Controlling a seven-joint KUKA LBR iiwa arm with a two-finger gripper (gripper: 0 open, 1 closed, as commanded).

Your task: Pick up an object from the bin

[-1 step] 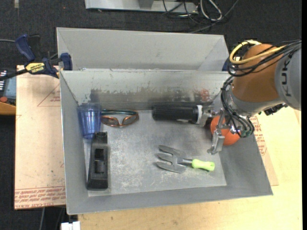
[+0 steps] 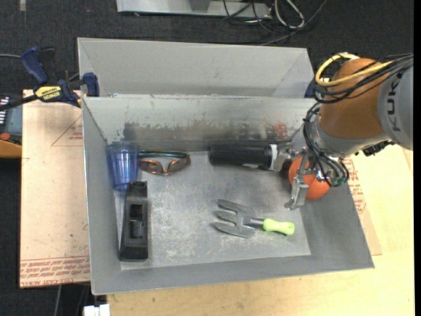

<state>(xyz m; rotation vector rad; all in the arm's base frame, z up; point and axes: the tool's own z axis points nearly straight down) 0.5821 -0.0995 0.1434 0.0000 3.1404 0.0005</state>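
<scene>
Since the orange-red ball (image 2: 318, 185) lies against the right wall of the bin (image 2: 197, 255), close under the arm's wrist, it is the thing the gripper (image 2: 296, 193) hangs nearest, touching or just beside its left edge. Whether the fingers are apart or together cannot be told. A good grasp would likely need the fingers centred across the ball's widest part, clear of the sloping wall, since a round thing may roll away from an off-centre squeeze. Just left of the ball lies one black cylinder (image 2: 240, 155). Further out are one hand fork with a green handle (image 2: 250, 224), one pair of safety glasses (image 2: 164, 162), one blue cup (image 2: 122, 164) and one black tape dispenser (image 2: 133, 222): six things, each single
</scene>
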